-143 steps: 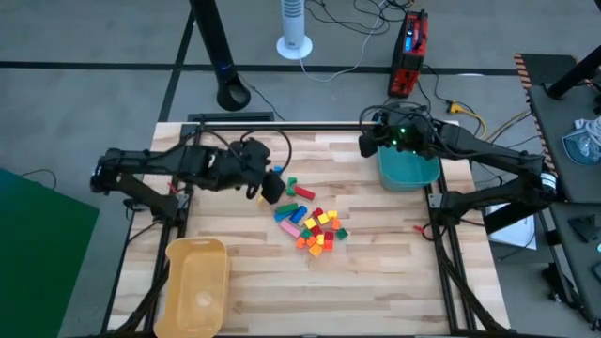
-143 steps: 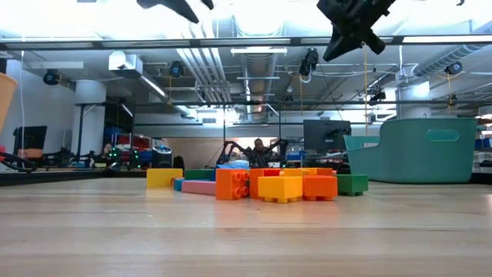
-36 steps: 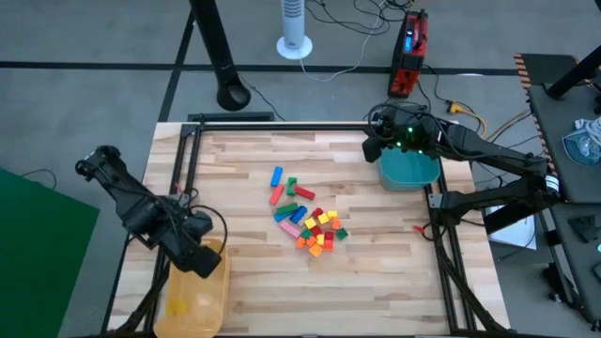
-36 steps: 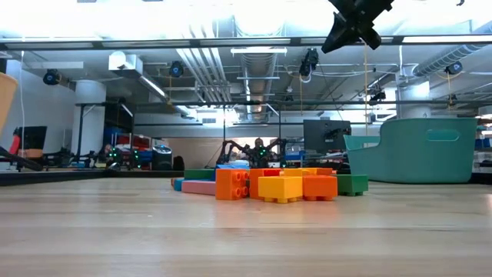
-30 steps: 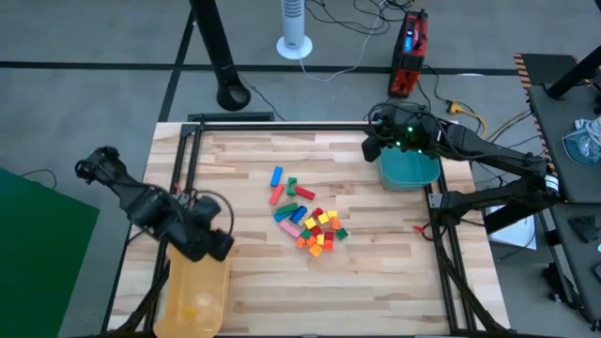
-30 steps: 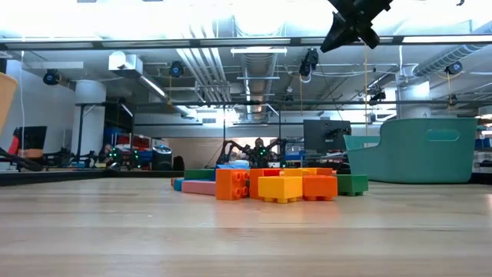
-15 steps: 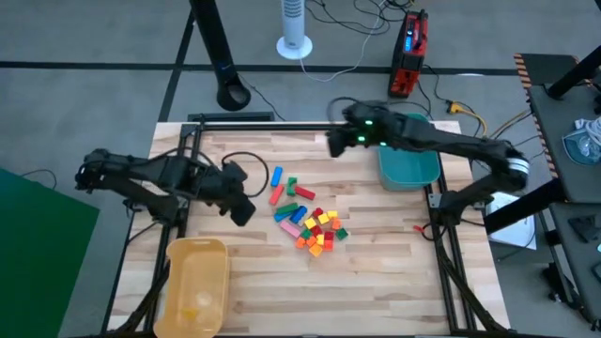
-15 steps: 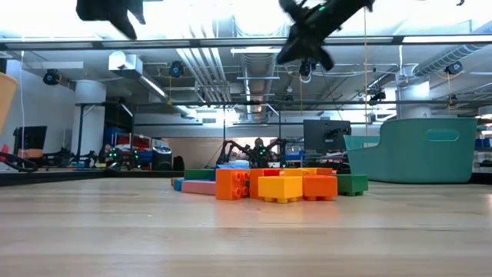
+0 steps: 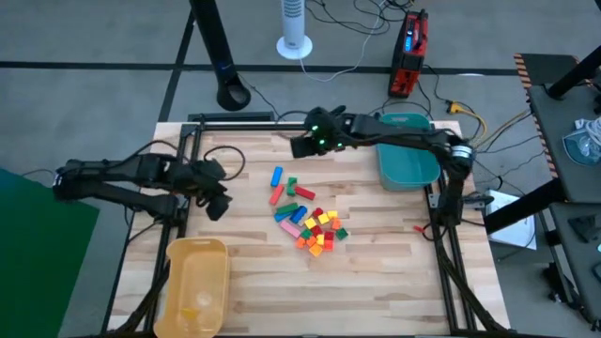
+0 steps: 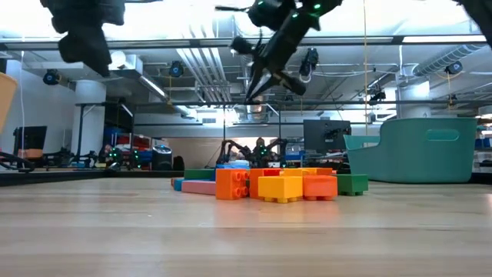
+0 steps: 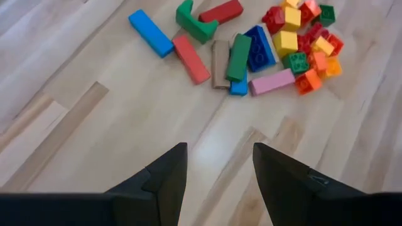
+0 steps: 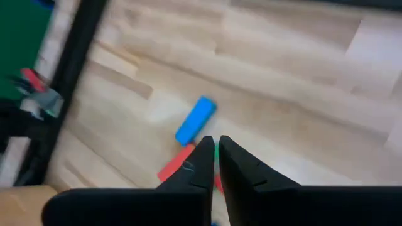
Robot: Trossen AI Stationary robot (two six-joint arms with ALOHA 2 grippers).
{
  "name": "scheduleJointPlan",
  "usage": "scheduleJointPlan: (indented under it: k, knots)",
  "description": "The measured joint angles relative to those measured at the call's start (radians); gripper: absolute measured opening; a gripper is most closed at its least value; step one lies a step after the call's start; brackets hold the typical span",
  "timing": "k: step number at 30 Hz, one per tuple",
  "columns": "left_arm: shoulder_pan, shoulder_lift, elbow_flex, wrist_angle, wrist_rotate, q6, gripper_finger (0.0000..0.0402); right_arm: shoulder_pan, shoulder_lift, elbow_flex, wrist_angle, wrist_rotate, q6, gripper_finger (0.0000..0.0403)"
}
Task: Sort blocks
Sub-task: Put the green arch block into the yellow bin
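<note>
The blocks (image 9: pixel 310 223) lie in a loose heap at the middle of the table, with a blue bar (image 9: pixel 277 176), red bars and a green piece spread toward the far left of it. They also show in the left wrist view (image 11: pixel 295 37) and the low view (image 10: pixel 277 185). My left gripper (image 9: pixel 218 208) is open and empty, in the air left of the heap (image 11: pixel 217 166). My right gripper (image 9: pixel 302 147) is shut and empty, high over the table beyond the blue bar (image 12: pixel 196 119); it also shows in its wrist view (image 12: pixel 214 145) and the low view (image 10: pixel 255 91).
A yellow tray (image 9: pixel 195 282) sits at the near left corner. A teal bin (image 9: pixel 409 167) stands at the far right edge, also in the low view (image 10: pixel 419 150). Black frame rails (image 9: pixel 282 125) run along the table's far and side edges. Bare wood lies near and right of the heap.
My left gripper has gone from over the yellow tray toward the far edge and now hangs left of the blocks. My right gripper has swung from above the teal bin toward the table's left, to a place over the far side of the blocks. A yellow block is gone from the left of the heap; the other blocks have not moved.
</note>
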Motion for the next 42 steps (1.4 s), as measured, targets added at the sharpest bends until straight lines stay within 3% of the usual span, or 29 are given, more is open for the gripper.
scheduleJointPlan:
  k: [6,10,15,20,29,42]
  knots:
    - [0.001,-0.080,-0.038,0.013,-0.013,0.095,0.0168,0.036,0.166,0.174,-0.141,-0.001,0.048,0.0081]
    - [0.001,-0.117,-0.043,0.010,-0.124,0.136,0.0168,0.038,0.273,0.307,-0.260,-0.001,0.065,0.0139]
    - [0.009,-0.151,-0.043,0.009,-0.295,0.136,0.0168,0.053,0.398,0.411,-0.317,-0.082,0.087,0.0198]
    - [0.021,-0.180,-0.043,0.000,-0.323,0.138,0.0168,0.070,0.476,0.458,-0.345,-0.105,0.121,0.0229]
    - [0.021,-0.217,-0.043,-0.022,-0.354,0.133,0.0168,0.063,0.545,0.461,-0.343,-0.099,0.113,0.0234]
    - [0.022,-0.218,-0.043,-0.021,-0.377,0.130,0.0168,0.062,0.570,0.453,-0.285,-0.094,0.097,0.0175]
